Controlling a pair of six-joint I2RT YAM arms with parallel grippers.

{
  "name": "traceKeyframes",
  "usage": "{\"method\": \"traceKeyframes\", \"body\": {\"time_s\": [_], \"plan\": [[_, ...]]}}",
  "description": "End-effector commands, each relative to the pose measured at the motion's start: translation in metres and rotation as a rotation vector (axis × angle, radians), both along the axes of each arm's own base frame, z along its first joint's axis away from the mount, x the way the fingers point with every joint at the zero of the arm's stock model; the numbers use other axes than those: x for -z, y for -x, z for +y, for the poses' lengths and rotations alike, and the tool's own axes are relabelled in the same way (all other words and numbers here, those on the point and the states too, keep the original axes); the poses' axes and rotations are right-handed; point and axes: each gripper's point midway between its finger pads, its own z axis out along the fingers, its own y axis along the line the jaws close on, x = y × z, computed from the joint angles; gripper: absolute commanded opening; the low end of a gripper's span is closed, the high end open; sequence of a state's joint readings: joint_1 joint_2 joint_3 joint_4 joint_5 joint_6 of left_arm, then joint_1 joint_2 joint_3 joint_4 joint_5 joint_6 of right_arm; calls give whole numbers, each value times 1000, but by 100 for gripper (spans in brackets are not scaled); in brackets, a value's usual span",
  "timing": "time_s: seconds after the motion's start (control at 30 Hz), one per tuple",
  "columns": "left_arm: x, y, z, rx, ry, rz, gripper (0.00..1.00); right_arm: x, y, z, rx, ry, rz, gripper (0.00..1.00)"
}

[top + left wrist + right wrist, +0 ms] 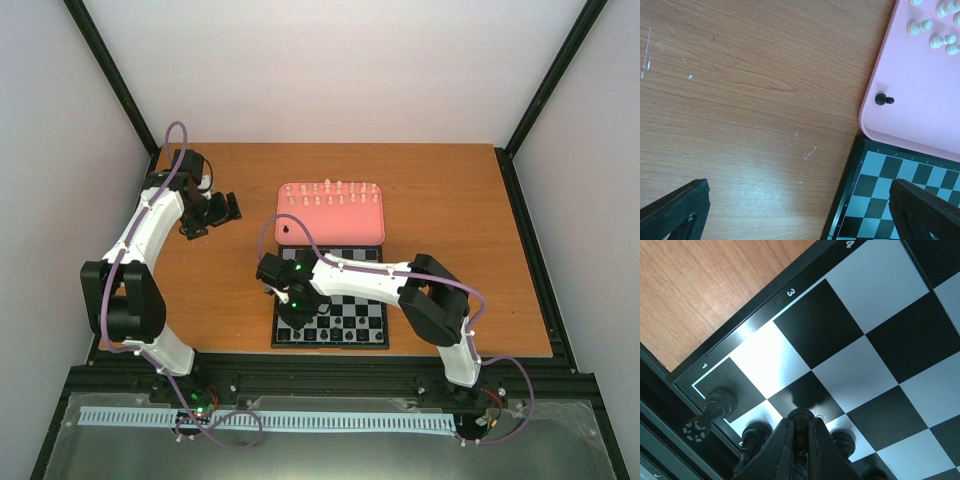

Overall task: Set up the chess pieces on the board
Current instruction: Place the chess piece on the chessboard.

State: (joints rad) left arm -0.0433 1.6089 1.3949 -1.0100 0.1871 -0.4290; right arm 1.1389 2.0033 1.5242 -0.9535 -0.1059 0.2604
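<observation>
The board (372, 300) lies at the table's near middle. My right gripper (297, 316) hangs over its near left corner. In the right wrist view the right gripper (801, 422) is shut on a black chess piece (802, 416), held just above a black square in the second row. Other black pieces (720, 402) stand along the first row beside it. My left gripper (213, 214) is open above bare wood, left of the tray. In its own view the left gripper (800, 215) holds nothing. One black pawn (884, 100) stands on the tray, away from the white pieces (919, 26).
A pink tray (370, 232) holding a couple of rows of white pieces (330, 195) sits just behind the board. Black frame posts rise at the table's far corners. The board's corner (855, 200) shows under the left gripper's right finger (925, 210).
</observation>
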Motion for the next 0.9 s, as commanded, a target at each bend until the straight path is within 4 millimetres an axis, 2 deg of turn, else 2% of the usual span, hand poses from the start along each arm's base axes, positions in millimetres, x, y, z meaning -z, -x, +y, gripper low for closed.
{"method": "traceKeyframes", "body": {"time_s": [0.0,0.33,0.87], "plan": [[-10,-3,-3,11,4,-35,100,1,-9,0,24,11,-22,4],[-6,-5,-3,12,7,-26,100,7,-11,0,12,17,-3,5],[-5,-7,-3,13,4,-24,100,1,-12,3,-16,-4,-7,18]]}}
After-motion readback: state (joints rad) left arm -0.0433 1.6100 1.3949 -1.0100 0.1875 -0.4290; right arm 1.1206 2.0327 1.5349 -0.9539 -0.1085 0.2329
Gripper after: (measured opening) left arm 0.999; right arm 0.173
